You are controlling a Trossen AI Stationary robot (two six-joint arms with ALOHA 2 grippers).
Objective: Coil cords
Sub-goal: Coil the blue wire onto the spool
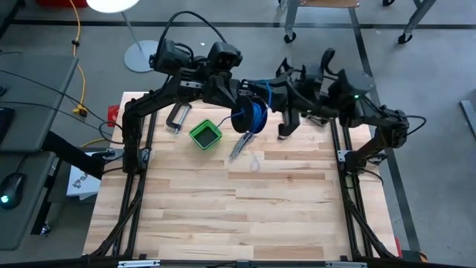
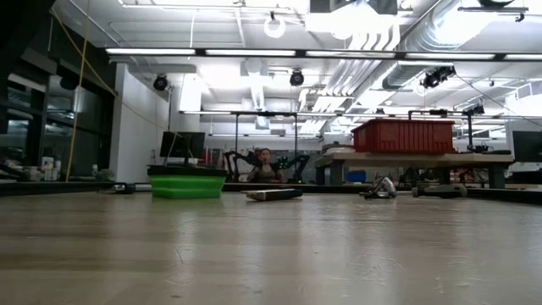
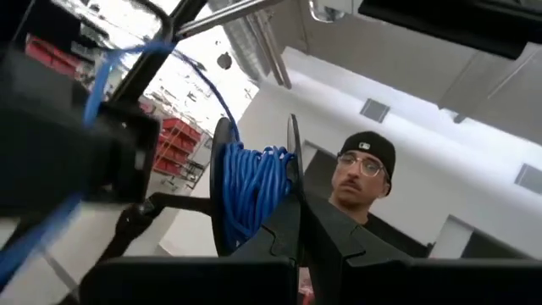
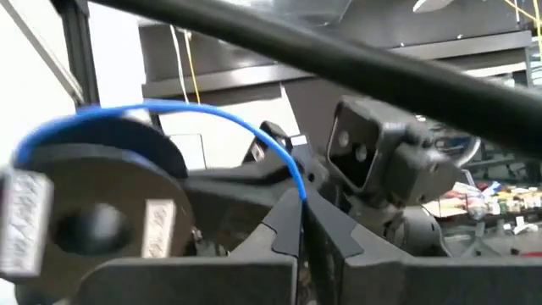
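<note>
The lower two thirds of the table [image 1: 245, 216] in the high view lie bare, open to any approach from the near edge or the sides. All the clutter sits along the upper part: a green box [image 1: 204, 134] left of centre, a grey clamp [image 1: 177, 117] just to its upper left, and a flat tool [image 1: 239, 144] right of the box. Above these, both arms crowd the upper centre around the spool [image 1: 250, 116], closing off passage there.
</note>
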